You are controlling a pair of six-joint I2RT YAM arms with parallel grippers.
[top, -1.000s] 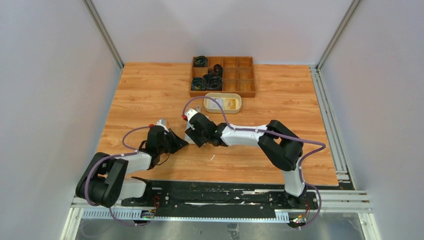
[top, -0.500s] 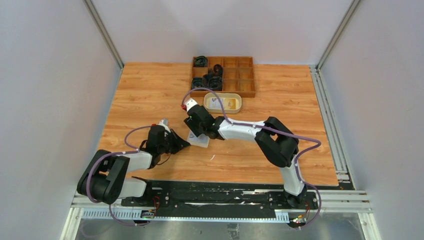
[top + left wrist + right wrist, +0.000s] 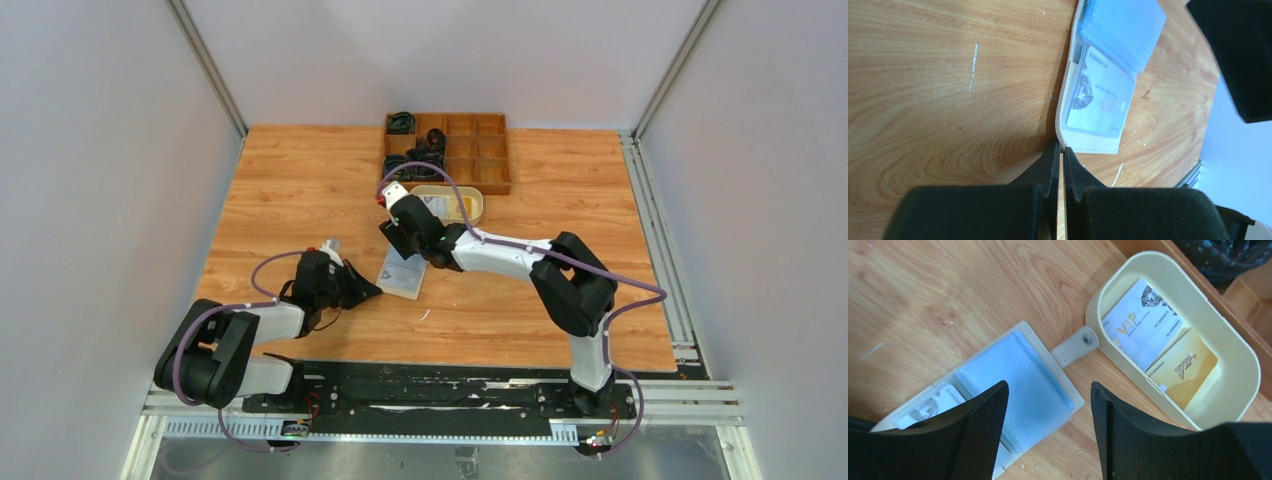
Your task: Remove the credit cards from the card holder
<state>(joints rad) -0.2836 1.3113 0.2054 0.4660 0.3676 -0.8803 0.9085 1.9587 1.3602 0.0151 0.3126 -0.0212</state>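
The card holder (image 3: 1028,375) is lying open on the table (image 3: 300,200) at the centre of the overhead view, its snap tab pointing toward the cream oval dish (image 3: 1096,310). One credit card (image 3: 1098,97) printed "VIP" is sitting in a clear pocket; its number line starts with "NO 888". The left arm's fingers (image 3: 1048,167) are closed, tips touching the holder's beige edge. The right arm's fingers (image 3: 983,435) are hanging open above the holder, gripping nothing. A white card (image 3: 1140,325) and a gold card (image 3: 1183,367), both marked "VIP", are lying in the dish. Beyond it, a wooden divided tray (image 3: 490,148) is holding black coiled items.
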